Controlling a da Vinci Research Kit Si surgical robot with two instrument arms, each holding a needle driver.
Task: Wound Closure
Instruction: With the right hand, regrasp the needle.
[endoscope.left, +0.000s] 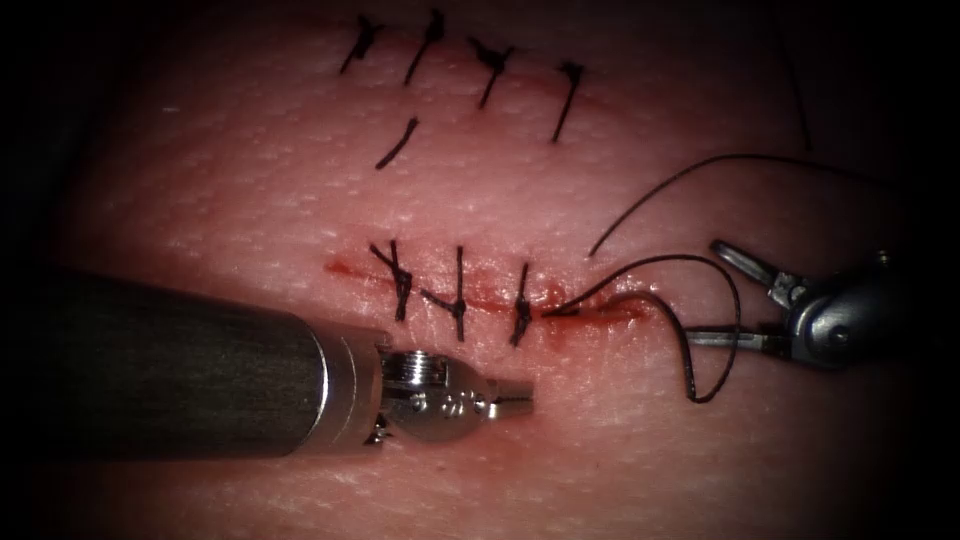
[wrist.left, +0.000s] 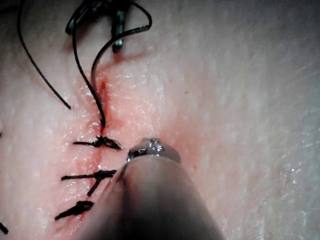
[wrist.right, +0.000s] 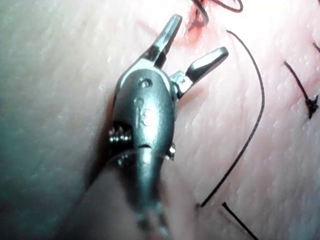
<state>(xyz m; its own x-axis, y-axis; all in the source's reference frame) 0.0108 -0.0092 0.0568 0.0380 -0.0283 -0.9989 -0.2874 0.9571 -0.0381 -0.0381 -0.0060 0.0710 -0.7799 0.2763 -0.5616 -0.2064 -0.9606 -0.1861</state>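
The cut (endoscope.left: 480, 295) runs across the middle of the tissue (endoscope.left: 250, 180), reddened along its line, with red fluid (endoscope.left: 590, 312) pooled at its right end. Three knotted stitches (endoscope.left: 460, 300) cross it side by side; the right end beyond the third stitch lies unstitched. A loose thread (endoscope.left: 700, 320) rises from the cut just right of the last stitch, arcs over to the right, loops down and curls back toward the cut. A second free strand (endoscope.left: 680, 185) lies above it, curving up toward the tissue's right edge. I cannot make out the needle in any view.

The right tool (endoscope.left: 735, 295) sits just beyond the right end of the cut with its jaws spread wide, one jaw angled up and one level, pointing at the cut. The thread's loop passes across the lower jaw in the endoscope view, but the jaws pinch nothing. The right wrist view shows the same tool (wrist.right: 197, 42) with both jaws apart above bare tissue.

The left tool (endoscope.left: 515, 402) lies below the cut, near the stitches, its shaft reaching in from the tissue's left edge. Its jaws are pressed together and hold nothing.

Toward the far edge of the tissue a second row of four stitches (endoscope.left: 470, 60) closes another cut, with a cut end of thread (endoscope.left: 397, 143) lying loose beneath them.
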